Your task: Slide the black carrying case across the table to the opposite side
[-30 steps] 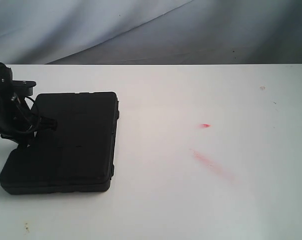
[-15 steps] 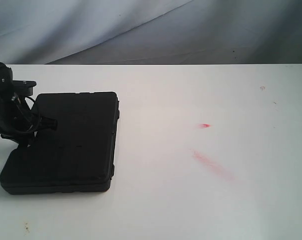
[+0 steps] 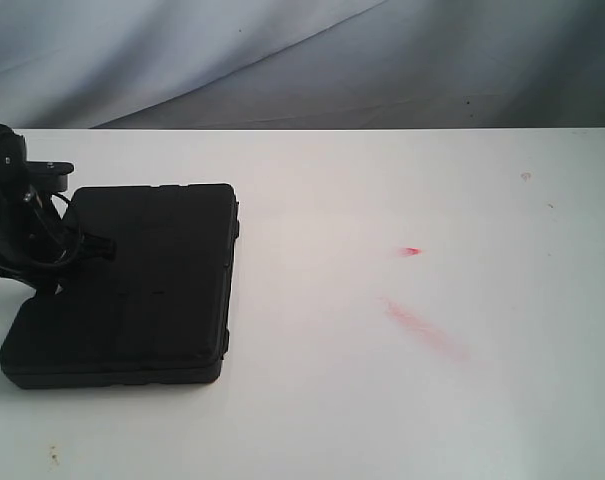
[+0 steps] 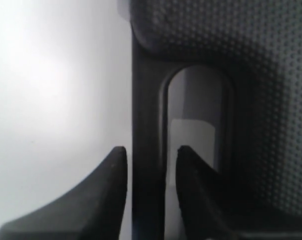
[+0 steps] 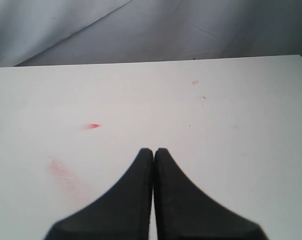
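The flat black case point(image 3: 132, 280) lies on the white table point(image 3: 382, 400) at its left side. My left arm point(image 3: 22, 230) stands at the case's left edge. In the left wrist view my left gripper point(image 4: 150, 152) is open and straddles the case's handle bar point(image 4: 146, 90). One finger is outside over the table point(image 4: 56, 100), the other inside the cut-out slot point(image 4: 198, 100). Thin gaps show on both sides of the bar. The dotted lid point(image 4: 250, 75) fills the right side of that view. My right gripper point(image 5: 153, 151) is shut and empty above bare table, outside the exterior view.
A small red mark point(image 3: 412, 251) and a pale red smear point(image 3: 427, 328) lie on the tabletop right of the middle. Grey cloth point(image 3: 282, 60) hangs behind the far edge. White tabletop stretches from the case to the right side.
The left arm's wrist shifted only a few pixels; the case stays in the same place.
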Controlling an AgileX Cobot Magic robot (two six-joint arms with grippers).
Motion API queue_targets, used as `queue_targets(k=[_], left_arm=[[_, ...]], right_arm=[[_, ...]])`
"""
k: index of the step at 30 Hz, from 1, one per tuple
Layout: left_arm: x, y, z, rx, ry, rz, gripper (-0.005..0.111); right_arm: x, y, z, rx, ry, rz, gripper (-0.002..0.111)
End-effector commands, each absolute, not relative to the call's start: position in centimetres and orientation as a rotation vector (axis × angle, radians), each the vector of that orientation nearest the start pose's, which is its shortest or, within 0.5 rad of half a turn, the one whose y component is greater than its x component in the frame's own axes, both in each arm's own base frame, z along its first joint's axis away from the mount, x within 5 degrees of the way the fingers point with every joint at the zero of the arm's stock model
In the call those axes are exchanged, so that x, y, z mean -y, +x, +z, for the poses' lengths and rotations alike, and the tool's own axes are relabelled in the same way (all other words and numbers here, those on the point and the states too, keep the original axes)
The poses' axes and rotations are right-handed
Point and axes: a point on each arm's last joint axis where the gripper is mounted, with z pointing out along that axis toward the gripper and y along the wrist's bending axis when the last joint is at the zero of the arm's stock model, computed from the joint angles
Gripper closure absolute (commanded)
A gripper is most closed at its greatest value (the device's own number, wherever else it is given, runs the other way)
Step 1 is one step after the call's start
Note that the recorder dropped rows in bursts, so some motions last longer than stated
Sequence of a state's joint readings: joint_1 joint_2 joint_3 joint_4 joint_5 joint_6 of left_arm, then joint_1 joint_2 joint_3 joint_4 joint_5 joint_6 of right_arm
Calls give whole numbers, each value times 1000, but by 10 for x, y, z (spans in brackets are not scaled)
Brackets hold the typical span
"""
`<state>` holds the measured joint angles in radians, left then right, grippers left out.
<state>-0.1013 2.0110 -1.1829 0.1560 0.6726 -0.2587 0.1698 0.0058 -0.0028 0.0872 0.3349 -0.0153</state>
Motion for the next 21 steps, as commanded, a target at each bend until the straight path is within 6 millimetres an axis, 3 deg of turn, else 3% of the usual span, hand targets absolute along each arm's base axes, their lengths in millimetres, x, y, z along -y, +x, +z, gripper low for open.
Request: queue_targets(k=[1,7,13,18,21], left_arm=[[32,368,124,-2959,-63,103,72],[32,372,151,-2886,-60,90,72],[29,367,202,-2769,-34,116,72],[26,352,249,-2655,3,116,74],[25,339,277,-2597,50,115,80]], right_arm=[[-12,53,183,-1817,-106,197,108],[-12,53,183,-1817,-106,197,108],[-12,53,183,-1817,-106,197,108],[-12,53,183,-1817,-106,197,108],[-12,53,183,-1817,-106,197,108]])
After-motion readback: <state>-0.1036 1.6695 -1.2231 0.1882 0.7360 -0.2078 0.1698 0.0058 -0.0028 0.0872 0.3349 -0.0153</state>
